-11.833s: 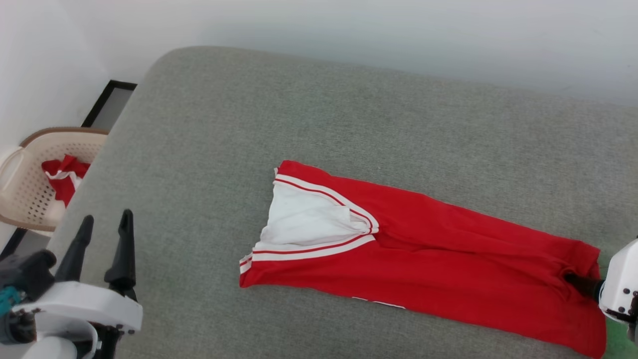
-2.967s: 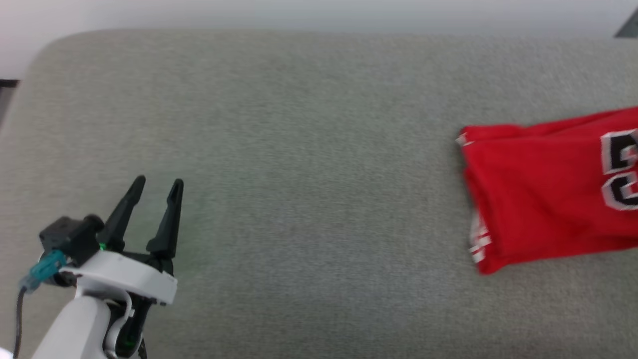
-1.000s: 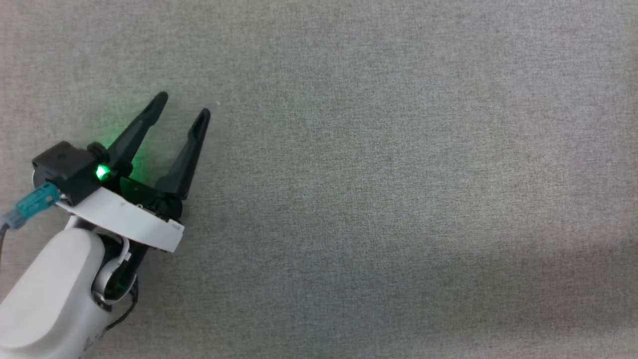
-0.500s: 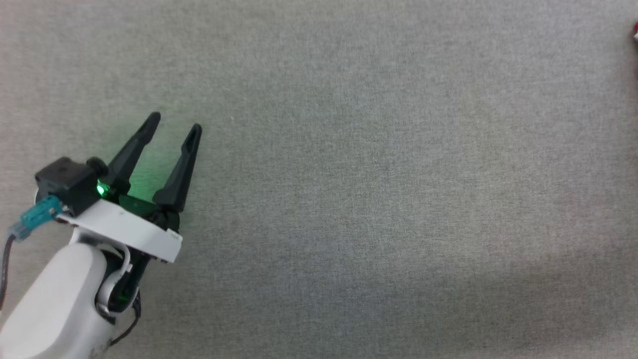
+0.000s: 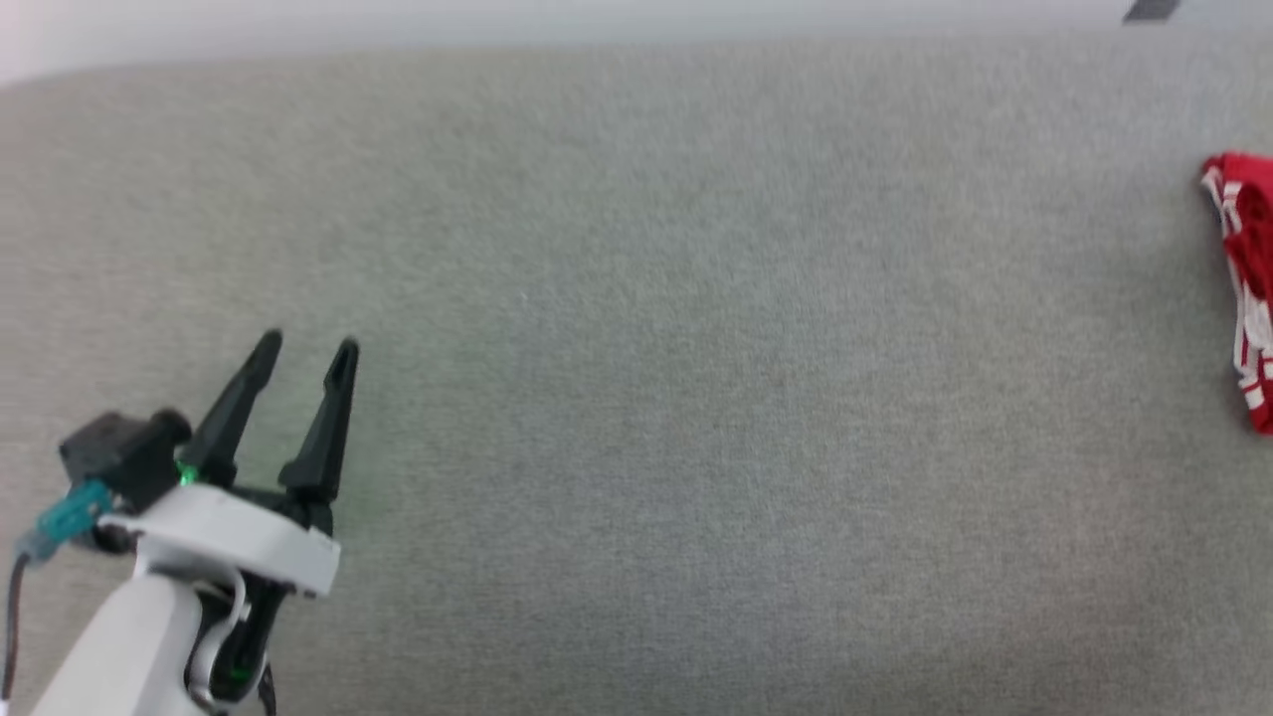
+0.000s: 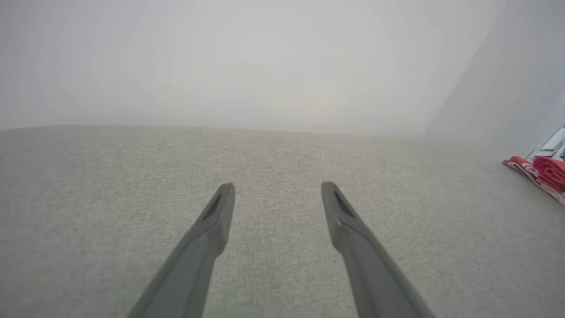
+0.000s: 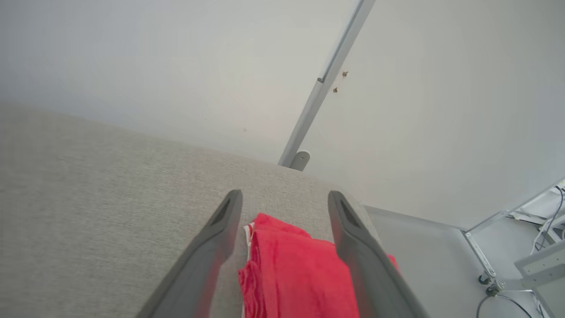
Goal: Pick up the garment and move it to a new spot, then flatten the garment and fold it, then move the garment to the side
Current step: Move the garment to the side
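Here, garment (image 7: 300, 269) below R gripper (image 7: 284, 194) (jaws apart), L gripper (image 5: 306, 348) well apart.

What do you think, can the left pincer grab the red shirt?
Probably not without stretching. The left pincer hangs open at the left of the grey cushion; the red jersey lies far off at the right edge. Nothing stands between them.

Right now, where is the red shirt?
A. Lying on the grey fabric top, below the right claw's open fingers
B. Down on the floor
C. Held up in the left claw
A: the red jersey lies folded on the grey fabric surface, and the right claw has its fingers spread wide in the air above it, not pinching it.
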Motion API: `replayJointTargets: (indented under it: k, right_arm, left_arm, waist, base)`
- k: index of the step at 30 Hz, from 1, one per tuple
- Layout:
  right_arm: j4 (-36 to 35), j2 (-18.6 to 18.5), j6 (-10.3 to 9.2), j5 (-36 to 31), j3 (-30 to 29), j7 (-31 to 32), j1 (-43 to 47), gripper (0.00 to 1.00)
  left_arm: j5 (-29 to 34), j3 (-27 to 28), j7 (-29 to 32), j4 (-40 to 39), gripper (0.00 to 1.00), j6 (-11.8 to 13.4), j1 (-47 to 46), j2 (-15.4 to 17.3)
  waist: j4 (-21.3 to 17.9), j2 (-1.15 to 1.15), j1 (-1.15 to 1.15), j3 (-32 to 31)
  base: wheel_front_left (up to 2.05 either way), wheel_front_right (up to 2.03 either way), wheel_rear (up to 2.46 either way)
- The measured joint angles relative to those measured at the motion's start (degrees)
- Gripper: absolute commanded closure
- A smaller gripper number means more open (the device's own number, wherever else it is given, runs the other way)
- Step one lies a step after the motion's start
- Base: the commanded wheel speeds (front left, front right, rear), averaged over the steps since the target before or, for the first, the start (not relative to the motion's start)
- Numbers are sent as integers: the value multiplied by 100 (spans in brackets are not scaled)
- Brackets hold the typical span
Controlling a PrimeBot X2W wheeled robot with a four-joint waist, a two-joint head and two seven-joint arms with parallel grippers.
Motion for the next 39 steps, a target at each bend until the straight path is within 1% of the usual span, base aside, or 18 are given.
replayJointTargets:
  k: [8, 15, 23, 28, 34, 39]
  right_arm:
    - [12, 366, 0, 369, 569, -564, 570, 0]
    - [-8, 609, 0, 633, 759, -907, 1198, 0]
    - [-288, 806, 0, 759, 735, -1095, 1936, 0]
    - [-589, 920, 0, 758, 635, -1141, 2356, 0]
    - [-1017, 1077, 0, 725, 493, -1165, 2826, 0]
    - [-1338, 1203, 0, 658, 363, -1171, 3221, 0]
  left_arm:
    - [185, 559, 0, 133, 0, 16, 671, -196]
    - [371, 1056, 0, 152, 0, 20, 1213, -348]
    - [548, 1543, 0, 130, 0, 19, 1714, -421]
    - [684, 1811, 0, 87, 0, 18, 1917, -563]
    - [921, 1911, 0, 60, 0, 11, 2120, -605]
    - [926, 1866, 0, 0, 0, 11, 2308, -604]
  waist:
    - [187, 0, 0, -669]
    - [332, 0, 0, -1232]
    - [445, 0, 0, -1721]
    - [453, 0, 0, -1875]
    - [409, 0, 0, -1959]
    - [364, 0, 0, -1990]
  base:
    - [0, 0, 0]
    - [0, 0, 0]
    - [0, 0, 0]
    - [0, 0, 0]
    - [0, 0, 0]
    - [0, 0, 0]
